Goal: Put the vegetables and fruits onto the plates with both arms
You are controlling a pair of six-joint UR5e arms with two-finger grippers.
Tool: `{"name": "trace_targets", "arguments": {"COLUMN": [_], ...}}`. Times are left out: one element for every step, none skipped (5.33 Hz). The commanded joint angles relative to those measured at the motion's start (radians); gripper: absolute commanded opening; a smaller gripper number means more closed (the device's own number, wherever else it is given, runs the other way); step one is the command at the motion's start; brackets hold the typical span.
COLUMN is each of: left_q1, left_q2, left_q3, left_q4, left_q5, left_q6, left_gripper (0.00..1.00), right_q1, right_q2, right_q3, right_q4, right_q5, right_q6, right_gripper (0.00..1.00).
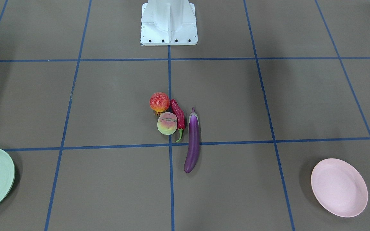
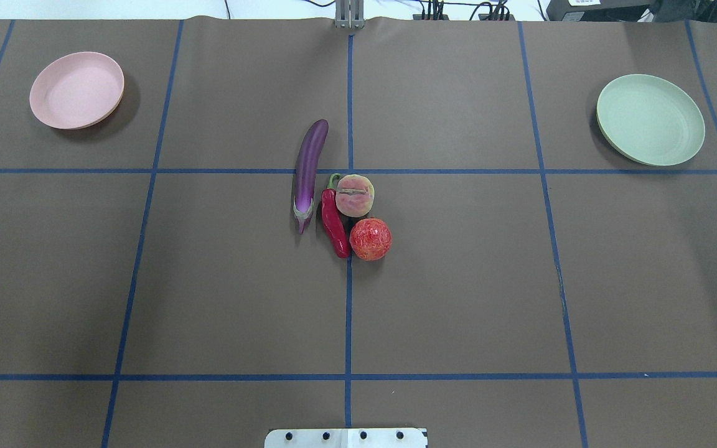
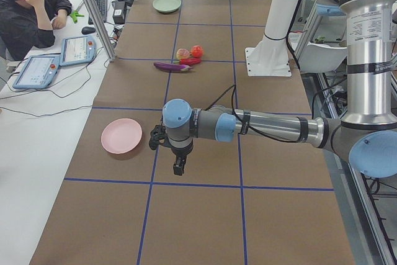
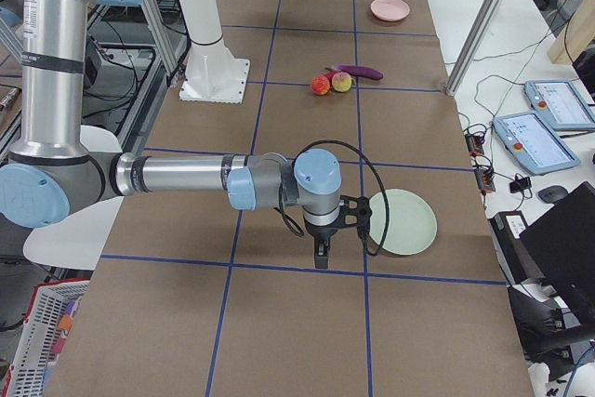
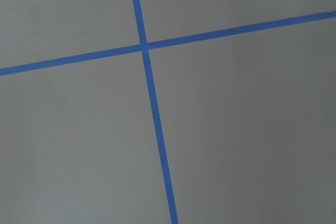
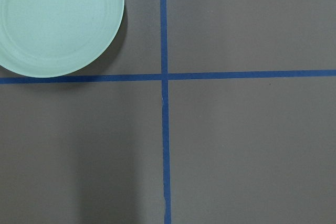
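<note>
The left tool [image 3: 178, 167] hangs fingers-down above bare counter [image 2: 458, 298], near the pink plate [image 2: 76, 90] at the far left corner. It shows only from the side, so I cannot tell whether its fingers are spread or pressed together. Its wrist camera sees nothing but brown surface and crossing blue tape lines [image 5: 152, 103]. The right tool [image 4: 322, 256] hangs the same way just beside the mint plate [image 2: 650, 119] at the far right corner, and its state is equally unreadable. Both plates are bare. All the produce lies bunched at the middle of the counter, well apart from either tool. The eggplant [image 2: 309, 171] lies lengthwise on the left-arm side. The chili pepper [image 2: 334, 224] is just beside it, pressed against the peach [image 2: 355, 195] and the pomegranate [image 2: 370, 239], which touch each other. Nothing has been lifted, so this looks like the opening reach. Next, each arm likely has to travel inward to the cluster, the left for the eggplant and the right for the pomegranate. The tight packing leaves little finger room, and two arms meeting there risk crowding each other.
</note>
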Motion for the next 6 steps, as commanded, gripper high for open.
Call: {"name": "trace_targets", "arguments": {"left_q1": [0.002,0.002,0.002,0.002,0.002,0.002], "left_q2": [0.001,0.001,0.003,0.002,0.003,0.002], "left_q3": [-0.024,-0.029,-0.029,-0.029,-0.028,-0.028], "left_q4": [-0.003,0.002,0.003,0.005,0.005,0.005], "left_q5": [0.001,0.001,0.0,0.0,0.0,0.0], "left_q6": [0.002,0.002,0.002,0.0,0.0,0.0], "left_gripper": [1.0,1.0,1.0,1.0,1.0,1.0], "right_q1": [0.0,-0.003,-0.072,-0.104,-0.13,-0.152], "right_q2": [0.003,0.005,0.014,0.037,0.095,0.118], "right_q3": [0.001,0.006,0.011,0.03,0.029,0.025], "right_q4": [0.001,0.002,0.0,0.0,0.005,0.018], "right_q5": [-0.005,0.0,-0.008,0.024,0.026,0.037], "right_q6": [0.0,-0.002,0.003,0.005,0.012,0.009], "right_gripper": [1.0,1.0,1.0,1.0,1.0,1.0]}}
